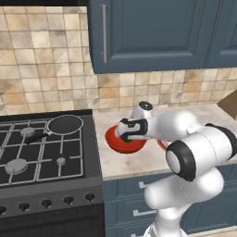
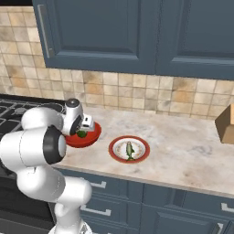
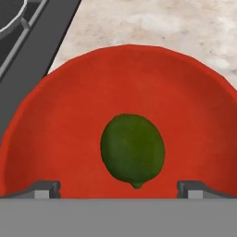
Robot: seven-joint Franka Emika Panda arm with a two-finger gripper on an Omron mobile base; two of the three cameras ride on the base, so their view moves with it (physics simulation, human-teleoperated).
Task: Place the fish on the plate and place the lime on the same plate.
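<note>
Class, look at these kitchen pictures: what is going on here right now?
The white robot arm's open gripper hangs over the deep red bowl beside the stove, where the round dark green lime lies between its fingertips, ungrasped. The slender greenish-grey fish already lies on the small red-rimmed white plate.

On the marbled tabletop the fish lies in the white centre of the red-rimmed plate, while just to its left the lime sits in the red bowl directly under the tool of the white arm.
</note>
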